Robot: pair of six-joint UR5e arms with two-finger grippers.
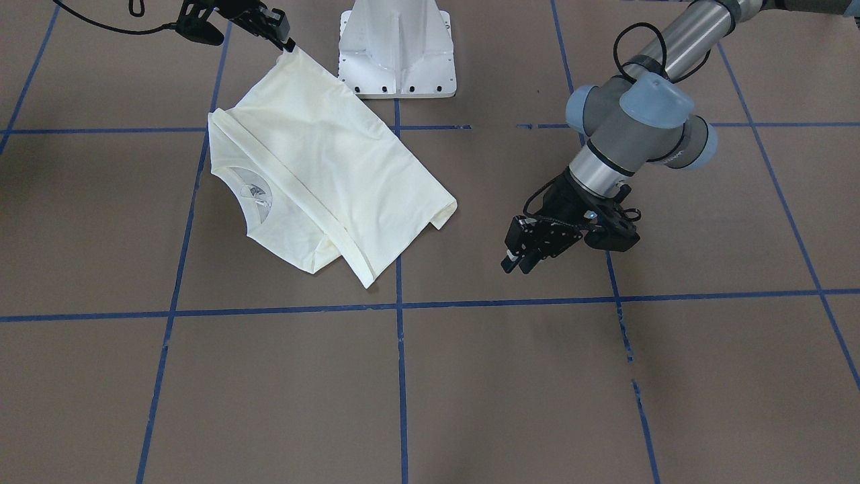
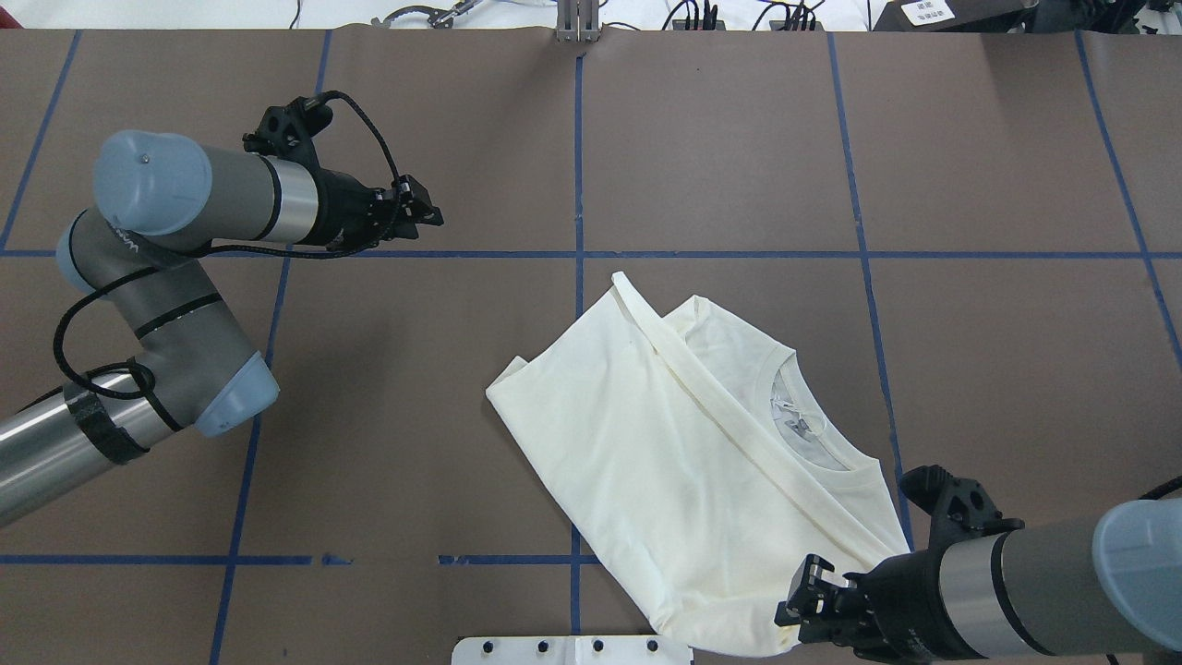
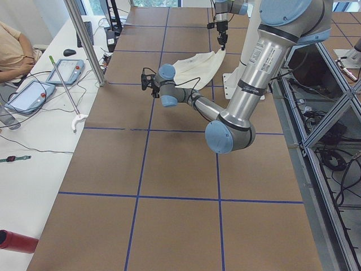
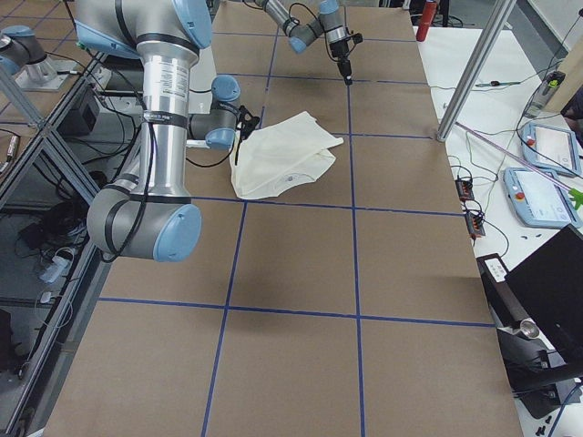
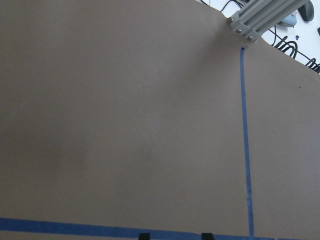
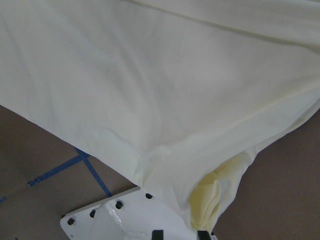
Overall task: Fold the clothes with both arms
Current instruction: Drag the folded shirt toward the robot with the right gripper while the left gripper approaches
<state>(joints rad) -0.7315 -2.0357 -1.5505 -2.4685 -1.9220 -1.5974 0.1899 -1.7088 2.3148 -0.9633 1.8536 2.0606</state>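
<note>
The cream T-shirt [image 1: 336, 168] lies folded on the brown table, plain side up, with the neckline and label [image 1: 256, 193] showing; the print is hidden. It also shows in the overhead view [image 2: 665, 462] and fills the right wrist view [image 6: 150, 75]. My right gripper [image 1: 290, 44] is opening at the shirt's corner nearest the robot and is letting it go; it shows in the overhead view [image 2: 796, 617] too. My left gripper [image 1: 517, 263] is open and empty above bare table, well clear of the shirt; it also shows in the overhead view [image 2: 430, 214].
The white pedestal base [image 1: 398, 50] stands right beside the shirt's near corner and shows in the right wrist view [image 6: 110, 220]. Blue tape lines [image 1: 401, 376] grid the table. An aluminium post [image 5: 260, 17] stands at the far edge. A side table [image 3: 39, 107] holds devices and cables.
</note>
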